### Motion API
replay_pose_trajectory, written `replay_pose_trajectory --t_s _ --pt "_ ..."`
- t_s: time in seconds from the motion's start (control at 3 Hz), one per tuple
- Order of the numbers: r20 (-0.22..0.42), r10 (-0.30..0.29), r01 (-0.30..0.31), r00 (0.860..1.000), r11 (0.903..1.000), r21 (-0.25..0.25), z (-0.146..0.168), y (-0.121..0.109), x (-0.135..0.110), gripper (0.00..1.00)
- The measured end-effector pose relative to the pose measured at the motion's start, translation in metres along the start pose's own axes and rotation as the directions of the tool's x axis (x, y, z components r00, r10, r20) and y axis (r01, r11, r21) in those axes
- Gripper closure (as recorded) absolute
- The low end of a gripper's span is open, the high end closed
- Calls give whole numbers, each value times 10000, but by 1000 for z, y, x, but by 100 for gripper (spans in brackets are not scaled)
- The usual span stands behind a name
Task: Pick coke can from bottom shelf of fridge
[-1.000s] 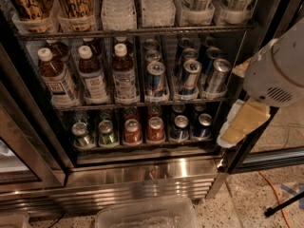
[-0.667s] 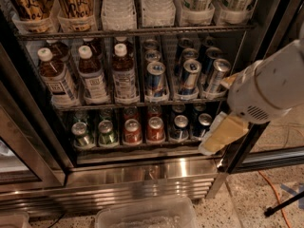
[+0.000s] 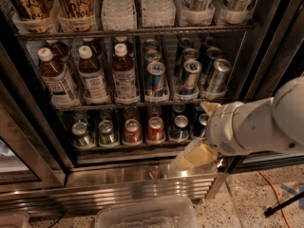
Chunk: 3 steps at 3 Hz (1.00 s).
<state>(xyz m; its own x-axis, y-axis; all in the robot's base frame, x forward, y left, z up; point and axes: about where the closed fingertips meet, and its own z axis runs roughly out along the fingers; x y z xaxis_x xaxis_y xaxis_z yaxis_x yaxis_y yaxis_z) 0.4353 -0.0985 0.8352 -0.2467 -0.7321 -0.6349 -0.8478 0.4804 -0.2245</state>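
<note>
Capped bottles are seen at middle left, tall silver-blue cans at centre, a clear bin at bottom centre, an orange cable at lower right, and the gripper right of lower centre.

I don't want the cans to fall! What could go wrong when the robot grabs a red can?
The gripper hangs low, right of the red cans, just below the blue cans, so it might bump or grab a blue one. The cans stand packed close on the bottom shelf, so squeezing in could tip a neighbour.
</note>
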Motion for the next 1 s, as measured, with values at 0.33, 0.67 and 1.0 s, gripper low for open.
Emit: replay_pose_trajectory --t_s 0.33,0.67,1.0 --pt "1331 192 -109 9909 9980 -627 33 20 -6 0" --pt "1344 192 -110 9907 9980 -618 33 20 -6 0" --pt "1593 434 -367 9863 9983 -444 39 19 -1 0"
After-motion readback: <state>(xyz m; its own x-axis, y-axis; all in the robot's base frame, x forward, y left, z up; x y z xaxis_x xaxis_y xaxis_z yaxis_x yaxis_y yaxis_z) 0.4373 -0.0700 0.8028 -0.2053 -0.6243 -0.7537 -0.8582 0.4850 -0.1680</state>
